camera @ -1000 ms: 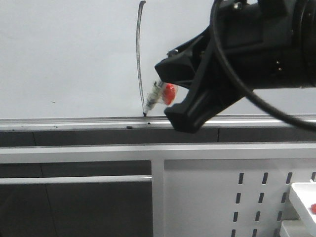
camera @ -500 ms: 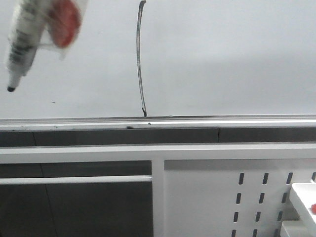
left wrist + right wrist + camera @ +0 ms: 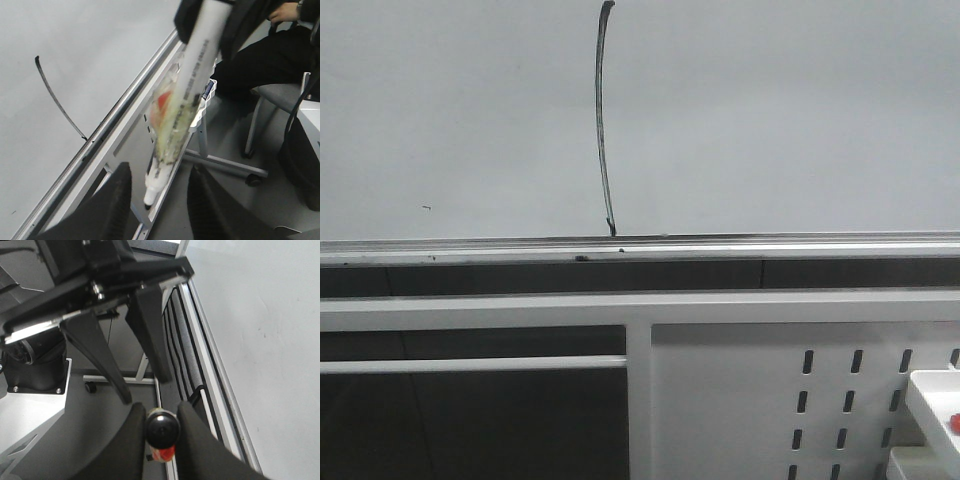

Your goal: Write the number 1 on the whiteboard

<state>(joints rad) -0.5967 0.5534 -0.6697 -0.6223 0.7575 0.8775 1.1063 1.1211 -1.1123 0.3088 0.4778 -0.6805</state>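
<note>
Number 1 (image 3: 603, 120) complete on whiteboard (image 3: 770, 120), foot just above the rail (image 3: 770, 245). Marker (image 3: 161, 431) clamped in right gripper (image 3: 160, 412); left gripper (image 3: 160, 171) spread wide, holding nothing. Best kept well off the board to spare the stroke. White tray (image 3: 926, 392), lower right: one small red item (image 3: 954, 422).

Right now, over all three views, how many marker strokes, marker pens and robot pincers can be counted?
Long thin black marker stroke on the pale glossy whiteboard: 1
White marker pen with a red patch: 1
Black robot pincers, the left pincer and the right pincer: 2
Total: 4
</note>
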